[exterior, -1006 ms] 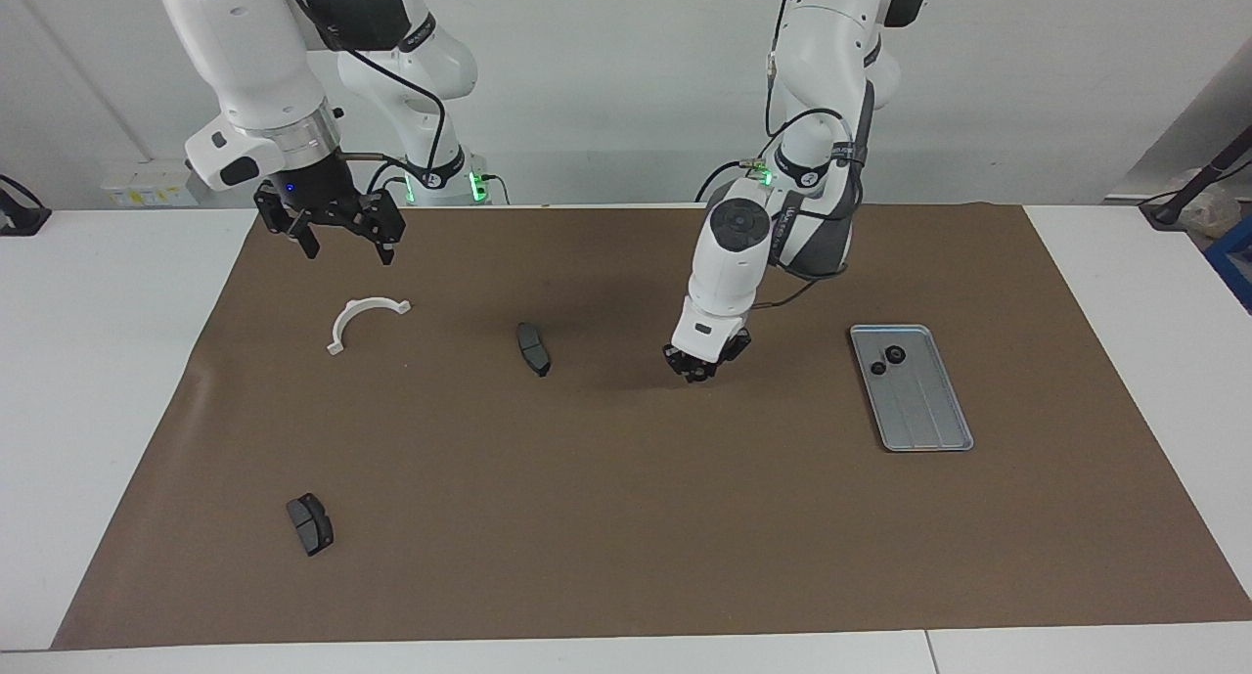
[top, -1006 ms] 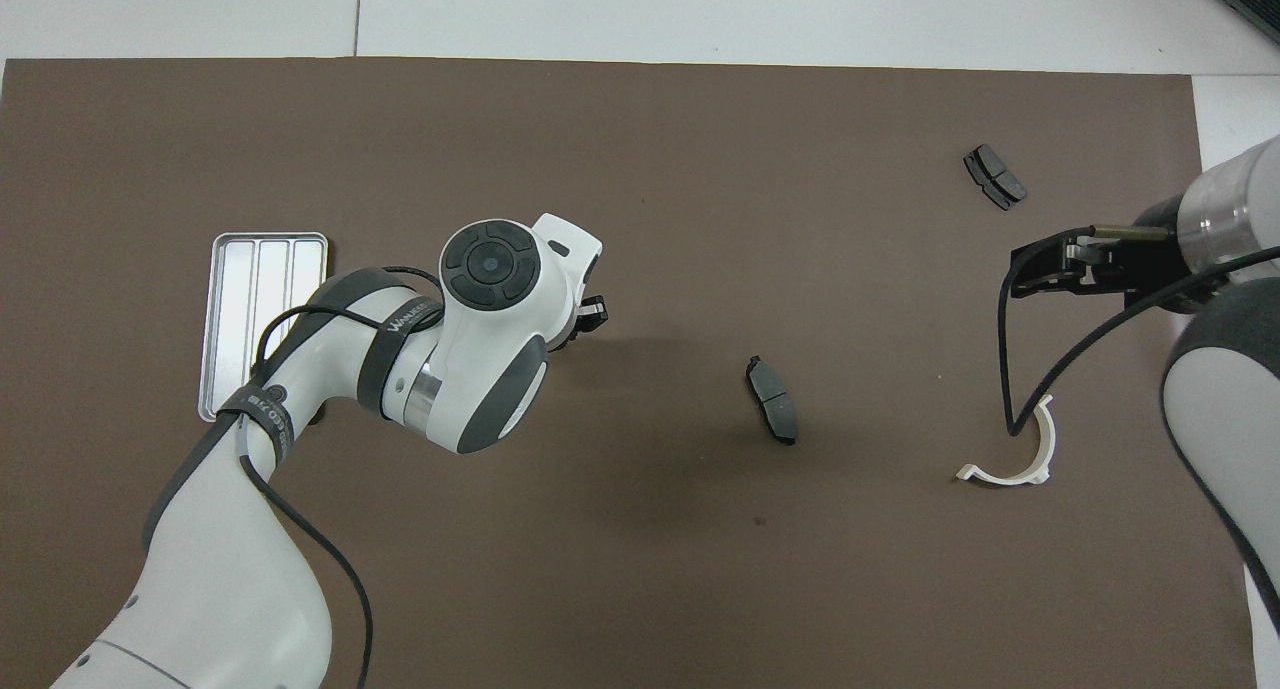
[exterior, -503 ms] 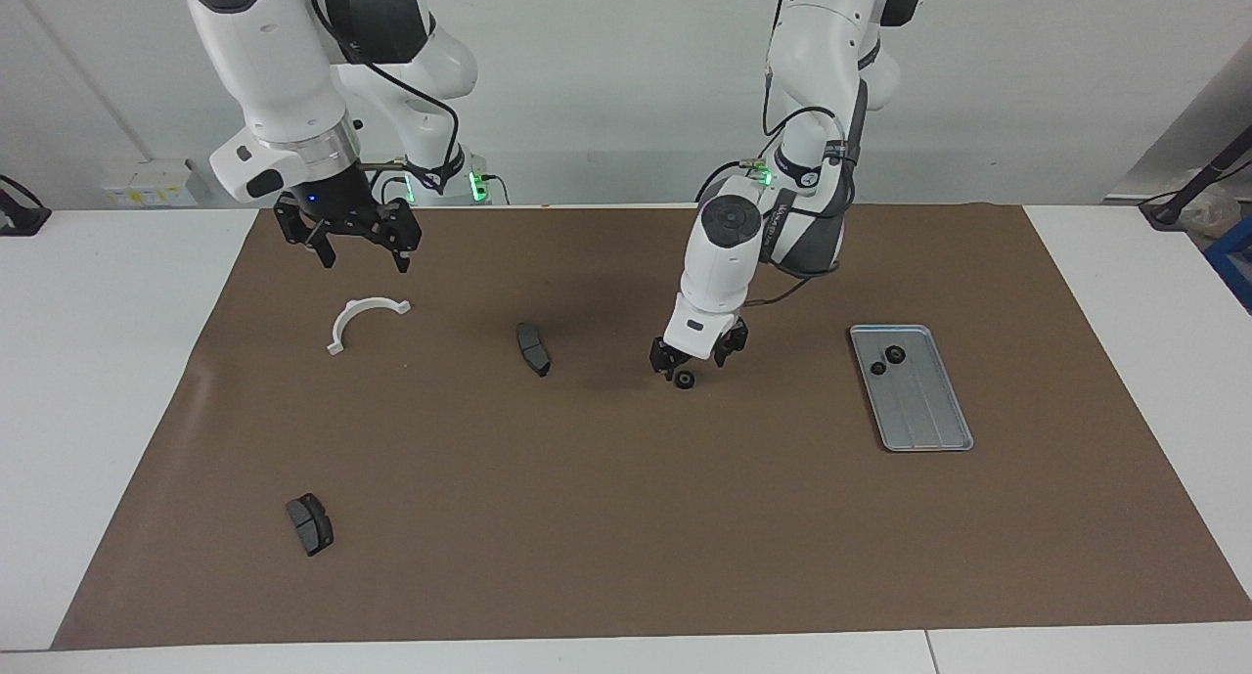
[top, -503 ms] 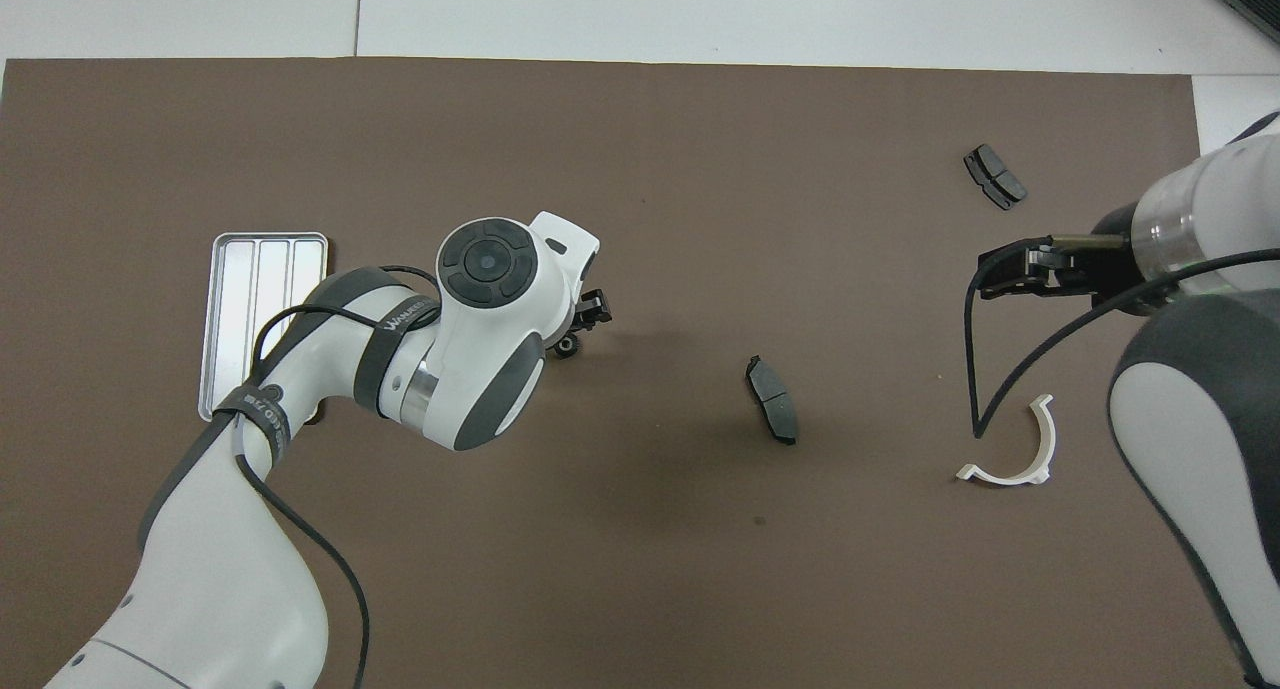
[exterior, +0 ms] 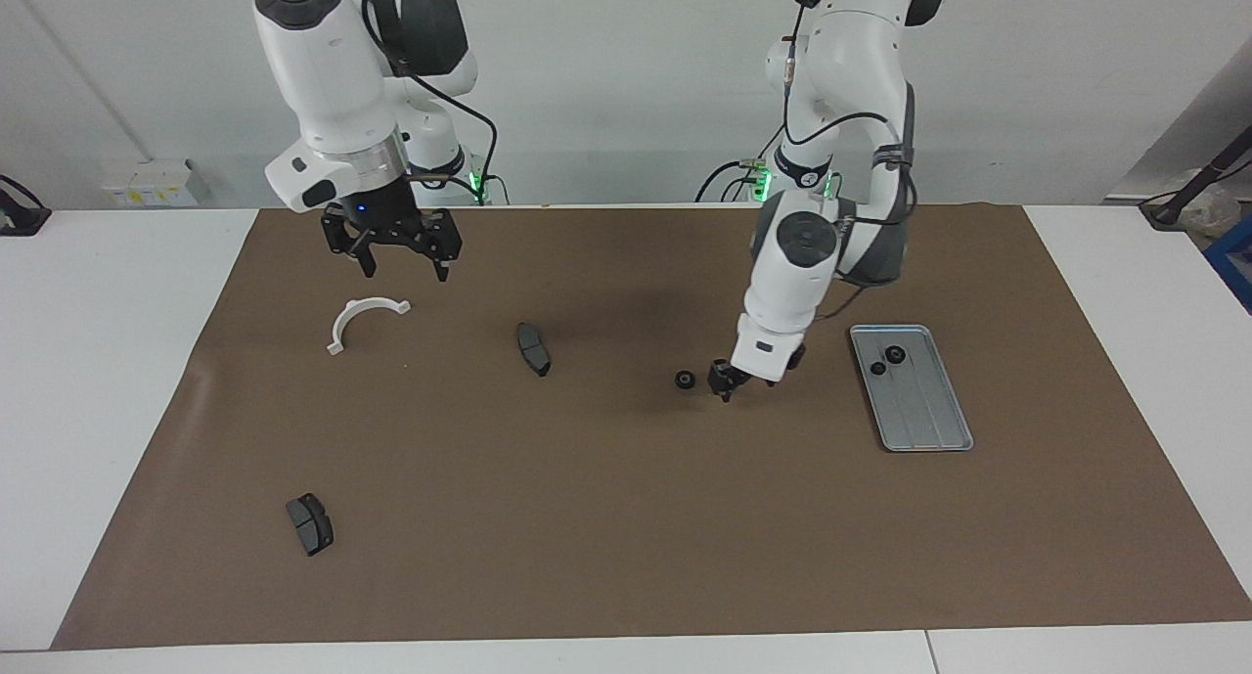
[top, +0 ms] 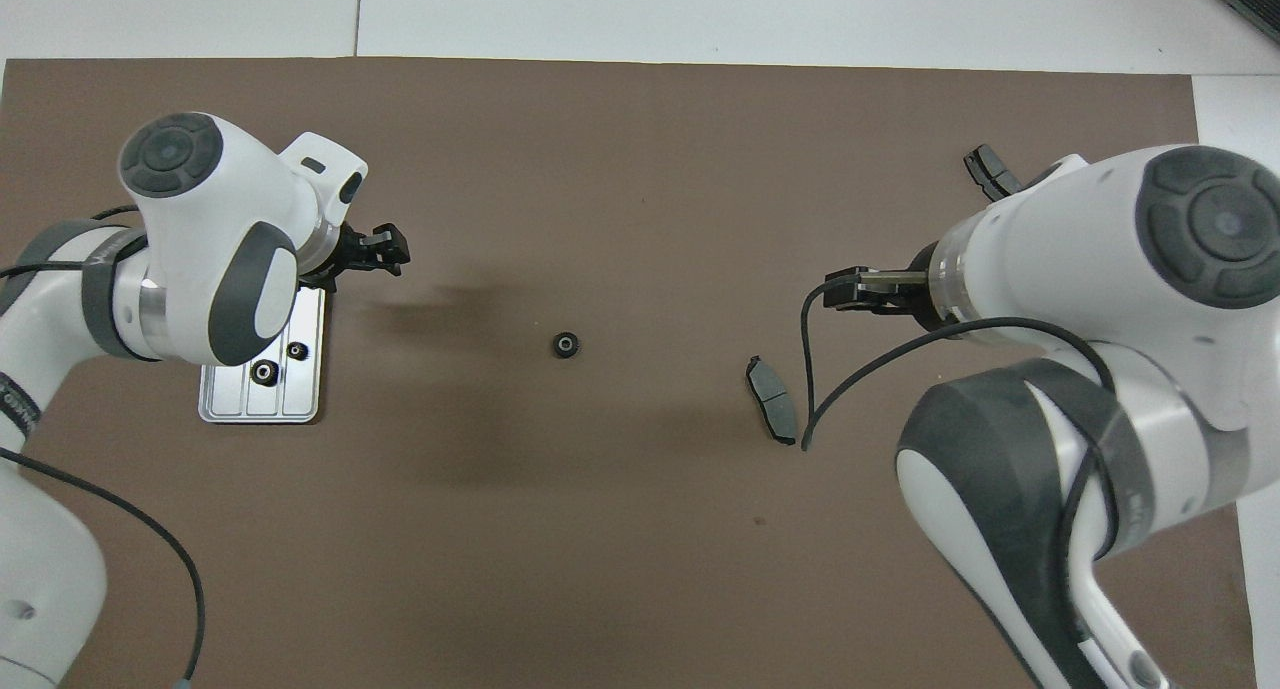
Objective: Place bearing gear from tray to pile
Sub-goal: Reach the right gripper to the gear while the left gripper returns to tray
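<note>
One small black bearing gear (exterior: 686,380) (top: 566,345) lies alone on the brown mat, between the tray and a brake pad. The silver tray (exterior: 924,415) (top: 228,406) sits toward the left arm's end and holds two more gears (exterior: 893,354) (top: 265,372). My left gripper (exterior: 727,390) (top: 388,251) hangs low over the mat between the lone gear and the tray, open and holding nothing. The pile's white bracket (exterior: 367,314) and brake pads (exterior: 533,348) (top: 771,413) lie scattered toward the right arm's end. My right gripper (exterior: 399,259) (top: 842,292) hovers open over the mat beside the bracket.
A second brake pad (exterior: 309,523) (top: 985,169) lies farther from the robots at the right arm's end, half covered by the right arm in the overhead view. The bracket is hidden there too. The brown mat (exterior: 626,517) covers most of the white table.
My left gripper opened, left the gear on the mat and swung away toward the tray. My right gripper drifted from the mat's end toward the middle, past the bracket.
</note>
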{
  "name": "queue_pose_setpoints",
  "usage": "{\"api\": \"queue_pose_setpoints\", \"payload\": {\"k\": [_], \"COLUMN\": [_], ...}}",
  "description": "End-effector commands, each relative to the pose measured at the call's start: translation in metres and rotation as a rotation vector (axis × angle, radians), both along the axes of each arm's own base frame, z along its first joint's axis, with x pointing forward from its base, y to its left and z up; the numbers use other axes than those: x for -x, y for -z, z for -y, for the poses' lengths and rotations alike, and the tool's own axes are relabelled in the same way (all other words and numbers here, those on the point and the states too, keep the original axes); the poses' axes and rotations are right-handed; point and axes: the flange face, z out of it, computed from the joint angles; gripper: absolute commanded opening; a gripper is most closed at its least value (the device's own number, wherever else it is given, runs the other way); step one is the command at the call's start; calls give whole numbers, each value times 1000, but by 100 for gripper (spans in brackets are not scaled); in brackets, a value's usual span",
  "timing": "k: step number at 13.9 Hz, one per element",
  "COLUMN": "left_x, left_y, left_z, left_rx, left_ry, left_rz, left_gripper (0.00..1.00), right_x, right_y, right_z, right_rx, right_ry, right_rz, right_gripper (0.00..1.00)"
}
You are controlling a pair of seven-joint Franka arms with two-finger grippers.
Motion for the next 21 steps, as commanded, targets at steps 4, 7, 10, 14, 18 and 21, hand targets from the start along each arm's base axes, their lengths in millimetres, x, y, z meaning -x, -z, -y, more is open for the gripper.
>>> {"api": "queue_pose_setpoints", "payload": {"k": [4, 7, 10, 14, 18, 21], "left_x": [26, 39, 48, 57, 58, 60], "left_y": [18, 27, 32, 49, 52, 56], "left_z": [-56, -73, -82, -84, -89, -95], "left_rx": [9, 8, 8, 6, 6, 7], "left_ry": [62, 38, 22, 3, -7, -16], "left_rz": [-70, -99, -114, -128, -116, -125], "left_gripper": [75, 73, 72, 62, 55, 50], "right_x": [-8, -2, -7, 2, -4, -2], "right_y": [94, 116, 146, 187, 207, 215], "right_z": [-123, -179, -221, -274, -284, -285], "right_rx": [-122, -135, -105, -53, -55, -75], "right_ry": [90, 139, 197, 256, 266, 249], "right_rz": [61, 45, 57, 77, 83, 100], "right_gripper": [100, 100, 100, 100, 100, 100]}}
